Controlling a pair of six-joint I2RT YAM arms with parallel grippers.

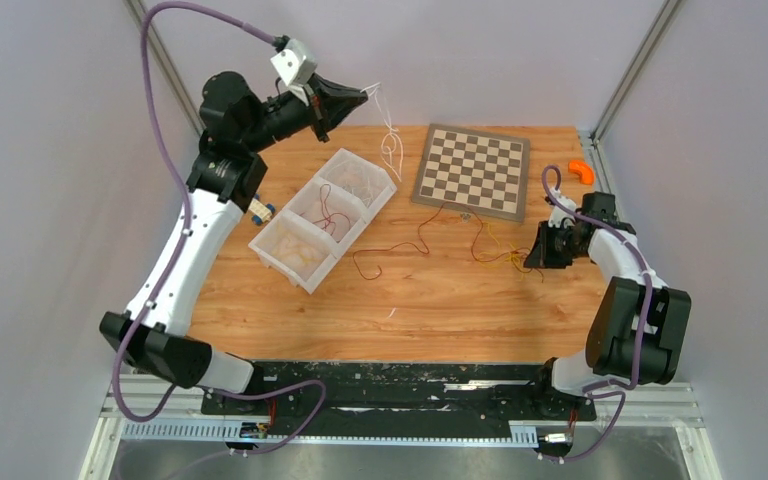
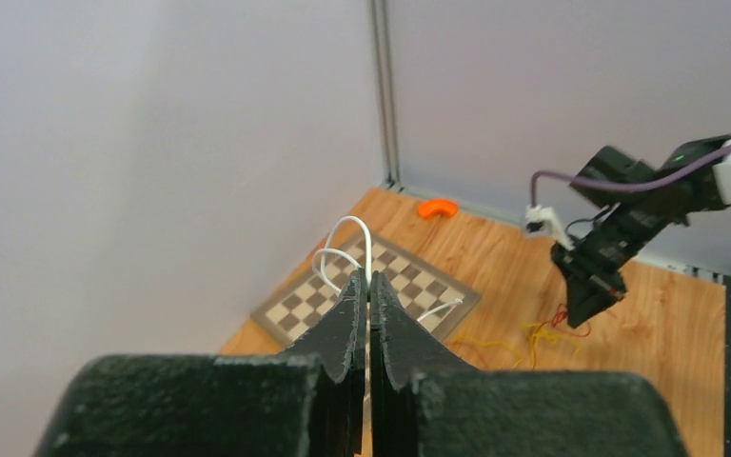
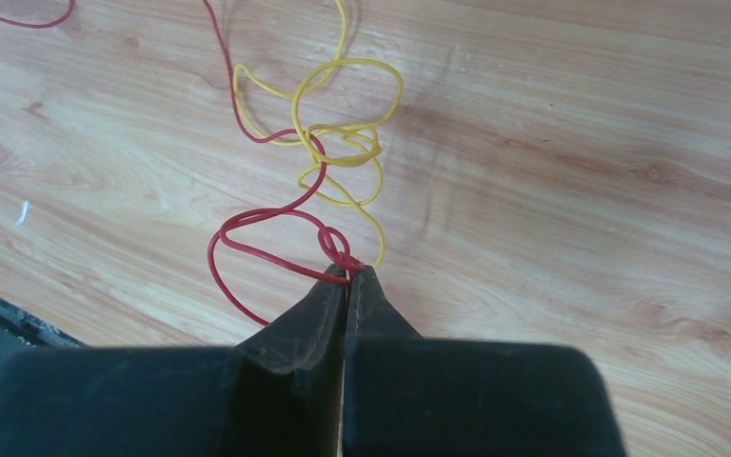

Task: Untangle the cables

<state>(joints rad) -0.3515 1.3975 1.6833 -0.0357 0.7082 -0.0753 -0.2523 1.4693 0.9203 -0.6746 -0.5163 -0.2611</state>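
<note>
the left gripper [image 1: 365, 95] is raised high over the far side of the table [image 1: 460, 320], its two fingers pressed flat together on the white cable [image 1: 390, 140]. seen from the left wrist, the white cable [image 2: 345, 238] loops up out of the closed tips of the left gripper [image 2: 368, 278]. in the top view it hangs down from the tips in thin loops, between the far end of the tray [image 1: 305, 277] and the chessboard [image 1: 472, 170].

the right gripper [image 1: 537, 262] sits low at the right side of the table, just in front of the chessboard's near right corner. in the right wrist view the right gripper [image 3: 347, 273] is clamped tight on the red cable [image 3: 247, 224], right at a small knot. the yellow cable [image 3: 343, 143] is wound through the red one just beyond the tips (one yellow strand runs down to the fingers, and whether it is pinched too cannot be told).

from there the red cable [image 1: 390, 250] trails left across the wood toward the tray, with the yellow cable [image 1: 495, 257] bunched near the right gripper. an orange piece [image 1: 581, 170] lies at the far right edge.
</note>
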